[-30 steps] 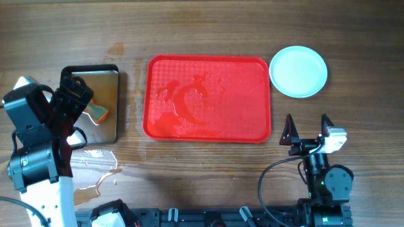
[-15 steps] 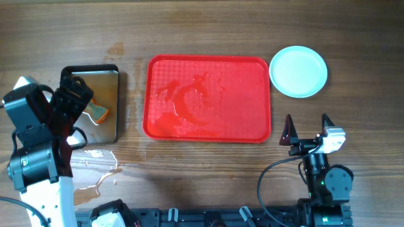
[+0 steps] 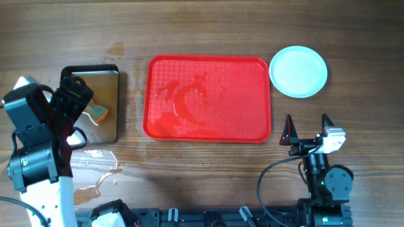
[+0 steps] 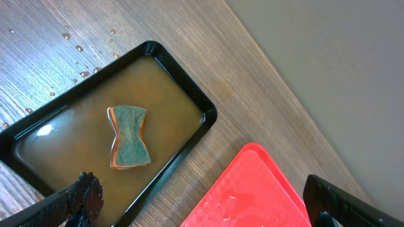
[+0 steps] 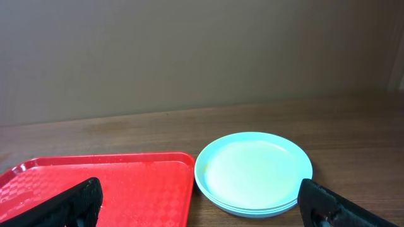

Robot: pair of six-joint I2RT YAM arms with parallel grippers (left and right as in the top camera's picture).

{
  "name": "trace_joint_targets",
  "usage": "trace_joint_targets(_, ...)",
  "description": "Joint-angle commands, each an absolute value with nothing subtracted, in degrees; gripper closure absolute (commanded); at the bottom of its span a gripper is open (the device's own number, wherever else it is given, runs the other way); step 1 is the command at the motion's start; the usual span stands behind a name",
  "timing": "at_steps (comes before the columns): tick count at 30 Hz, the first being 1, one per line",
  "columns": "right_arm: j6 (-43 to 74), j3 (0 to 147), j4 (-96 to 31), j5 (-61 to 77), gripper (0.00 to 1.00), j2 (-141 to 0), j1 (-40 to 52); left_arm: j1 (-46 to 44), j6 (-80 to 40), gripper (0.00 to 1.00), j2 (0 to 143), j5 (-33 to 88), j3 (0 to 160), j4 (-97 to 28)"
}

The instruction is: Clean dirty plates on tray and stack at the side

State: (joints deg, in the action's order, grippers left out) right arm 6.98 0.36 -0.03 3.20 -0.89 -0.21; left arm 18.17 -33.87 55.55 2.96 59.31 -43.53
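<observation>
now: plates point(image 3: 298, 71) sit in one stack on the table point(image 3: 208, 31), just beside the far right corner of the tray point(image 3: 208, 98) and not touching it (layered rims of the stack read clearly in the right wrist view; top plate looks clean, pale blue-white). tray lies flat at table centre, its textured red floor wet and streaked, mostly on the left half. left gripper point(image 3: 74, 99) hangs over the near left part of the black-rimmed pan point(image 3: 90, 68), jaws spread wide with nothing between them. pan sits left of the tray, apart from it, filled with brownish water; sponge point(image 4: 130, 137) lies in it, green scouring face up over an orange body, pinched at the waist. right gripper point(image 3: 306, 123) is near the right front edge of the table, pointing toward the stack, jaws likewise wide apart and empty, clear of both tray and plates. puddle point(image 3: 101, 167) and scattered droplets on the wood in front of the pan, beside the left arm's base.
</observation>
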Motion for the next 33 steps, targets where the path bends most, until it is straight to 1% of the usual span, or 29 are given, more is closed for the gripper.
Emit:
trace_joint_targets(1, 6.1, 0.3, 0.1, 3.7, 0.00, -0.2, -0.5, 18.4, -33.9, 0.00, 55.7, 3.6, 59.3, -43.4)
trace_joint_targets(8, 6.1, 0.3, 0.1, 3.7, 0.00, -0.2, -0.5, 18.4, -33.2, 0.00, 55.7, 3.6, 59.3, -44.0)
trace_joint_targets(11, 6.1, 0.3, 0.1, 3.7, 0.00, -0.2, -0.5, 18.4, -33.3, 0.00, 55.6, 3.4, 59.3, -50.5)
trace_joint_targets(14, 6.1, 0.3, 0.1, 3.7, 0.00, -0.2, -0.5, 17.7, -33.2, 0.00, 55.5, 3.4, 58.1, -53.3)
trace_joint_targets(16, 6.1, 0.3, 0.1, 3.7, 0.00, -0.2, -0.5, 16.4, -31.0, 0.00, 54.5, 3.4, 55.8, -52.7)
trace_joint_targets(18, 6.1, 0.3, 0.1, 3.7, 0.00, -0.2, -0.5, 14.2, -26.0, 0.00, 53.1, 3.4, 52.4, -50.7)
trace_joint_targets(21, 6.1, 0.3, 0.1, 3.7, 0.00, -0.2, -0.5, 10.9, -19.7, 0.00, 50.0, 3.5, 44.6, -43.5)
trace_joint_targets(23, 6.1, 0.3, 0.1, 3.7, 0.00, -0.2, -0.5, 9.6, -18.1, 0.00, 48.1, 3.9, 39.5, -38.1)
trace_joint_targets(26, 6.1, 0.3, 0.1, 3.7, 0.00, -0.2, -0.5, 8.6, -18.2, 0.00, 44.7, 4.3, 30.9, -28.7)
trace_joint_targets(29, 6.1, 0.3, 0.1, 3.7, 0.01, -0.2, -0.5, 8.3, -18.2, 0.00, 41.4, 7.1, 21.6, -17.6)
trace_joint_targets(33, 6.1, 0.3, 0.1, 3.7, 0.00, -0.2, -0.5, 8.4, -18.2, 0.00, 37.4, 9.9, 11.5, -6.2)
